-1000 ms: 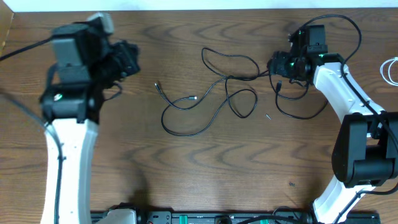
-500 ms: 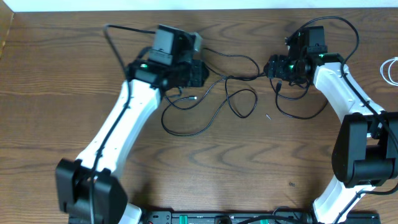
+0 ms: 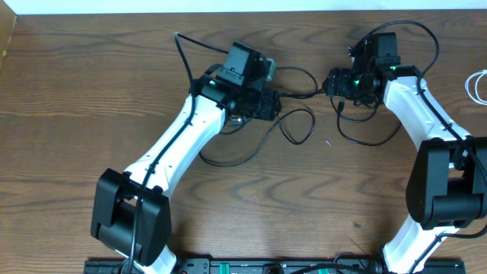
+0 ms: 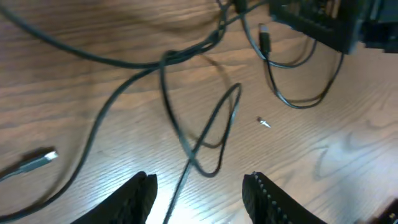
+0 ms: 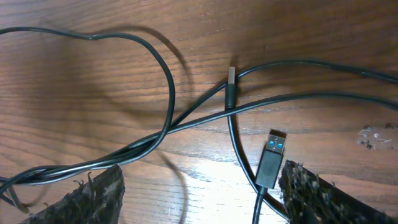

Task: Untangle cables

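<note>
Thin black cables (image 3: pixel 297 125) lie looped together at the table's centre. My left gripper (image 3: pixel 272 105) hangs over the tangle's left part. In the left wrist view it (image 4: pixel 200 196) is open, with one black strand (image 4: pixel 180 180) running on the table between its fingers. A silver-tipped plug (image 4: pixel 42 160) lies to the left. My right gripper (image 3: pixel 335 82) is at the tangle's right end. In the right wrist view it (image 5: pixel 202 199) is open over crossing strands (image 5: pixel 186 118). A blue-tipped USB plug (image 5: pixel 272 165) lies by its right finger (image 5: pixel 317 196). A white cable (image 3: pixel 479 87) lies at the far right edge.
A small loose metal bit (image 3: pixel 328 141) lies on the wood right of the loops. A black cable loop (image 3: pixel 228 157) extends toward the front under my left arm. The arm bases stand at the front edge.
My left arm has swung from the far left of the table to the centre, over the tangled cables. The right arm and the cables have not visibly moved.
</note>
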Robot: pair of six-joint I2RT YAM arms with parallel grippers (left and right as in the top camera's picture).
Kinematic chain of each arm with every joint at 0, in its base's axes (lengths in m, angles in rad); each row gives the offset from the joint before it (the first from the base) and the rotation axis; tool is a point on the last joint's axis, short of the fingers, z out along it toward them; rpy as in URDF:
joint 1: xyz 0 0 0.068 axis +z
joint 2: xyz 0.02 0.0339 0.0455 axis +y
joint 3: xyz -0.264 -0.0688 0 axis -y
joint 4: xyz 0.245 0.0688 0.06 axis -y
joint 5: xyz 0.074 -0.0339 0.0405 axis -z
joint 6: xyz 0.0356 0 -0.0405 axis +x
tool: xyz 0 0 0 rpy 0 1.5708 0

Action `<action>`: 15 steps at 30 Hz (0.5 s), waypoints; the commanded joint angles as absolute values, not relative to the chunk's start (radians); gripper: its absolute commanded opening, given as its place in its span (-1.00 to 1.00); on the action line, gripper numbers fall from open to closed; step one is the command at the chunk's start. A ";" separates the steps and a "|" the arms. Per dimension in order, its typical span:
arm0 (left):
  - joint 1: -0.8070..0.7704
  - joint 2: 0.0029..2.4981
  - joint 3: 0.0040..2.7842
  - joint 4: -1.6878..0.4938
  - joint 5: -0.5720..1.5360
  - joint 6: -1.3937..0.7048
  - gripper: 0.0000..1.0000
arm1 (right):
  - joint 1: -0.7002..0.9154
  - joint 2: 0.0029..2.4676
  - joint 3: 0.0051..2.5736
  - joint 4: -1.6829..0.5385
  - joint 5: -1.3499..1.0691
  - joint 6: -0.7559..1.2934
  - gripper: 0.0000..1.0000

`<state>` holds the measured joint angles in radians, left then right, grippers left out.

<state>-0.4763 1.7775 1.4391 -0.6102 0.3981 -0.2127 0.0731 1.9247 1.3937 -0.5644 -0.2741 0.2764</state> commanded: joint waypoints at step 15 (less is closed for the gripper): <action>-0.543 1.895 1.452 -0.520 0.315 -0.250 0.22 | 0.073 1.935 1.393 -0.580 -0.283 0.253 0.57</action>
